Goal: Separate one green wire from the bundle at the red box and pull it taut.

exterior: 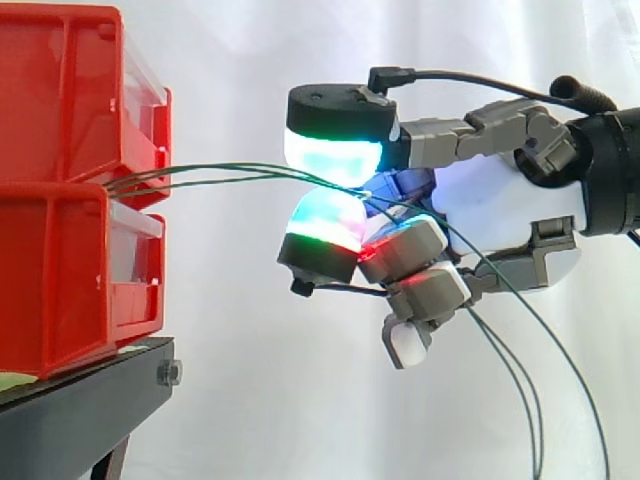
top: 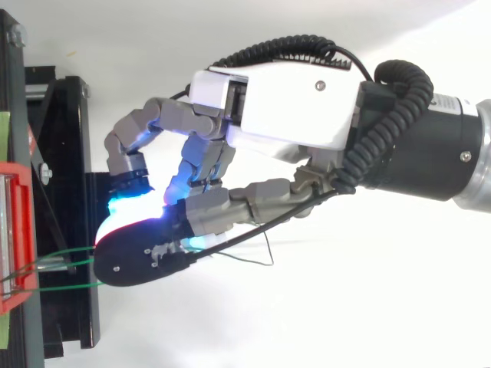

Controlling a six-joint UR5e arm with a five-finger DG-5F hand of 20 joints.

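The green wires [exterior: 180, 176] are thin, dark green strands with a smooth coat. They come out as a small bundle from the gap between the two stacked red bins [exterior: 60, 90]. In the side view they fan slightly as they leave the bins and run almost level to the right, one strand arching a little above the others. They reach the robot hand [exterior: 500, 215] and pass between two of its glowing pads [exterior: 335, 155], one above and one below. The upper pad shows green and cyan, and the lower one shows cyan and pink over green.

These two pads are pressed together on the wires in a pinch, but how many strands lie between them cannot be told. The other fingers are curled in below the pinch. Behind the palm, several strands hang down in loose curves towards the bottom edge.

From above, three green strands run from the bins' red edge [top: 15, 230] to the fingertips, a little apart from each other, and a thin strand shows just behind the fingers.

The bins stand on a black stand [exterior: 80, 400] in front of a white curtain [exterior: 250, 400]. A pale green strip [top: 4, 123] lies on the stand by the bins, and whether it carries any writing cannot be told.
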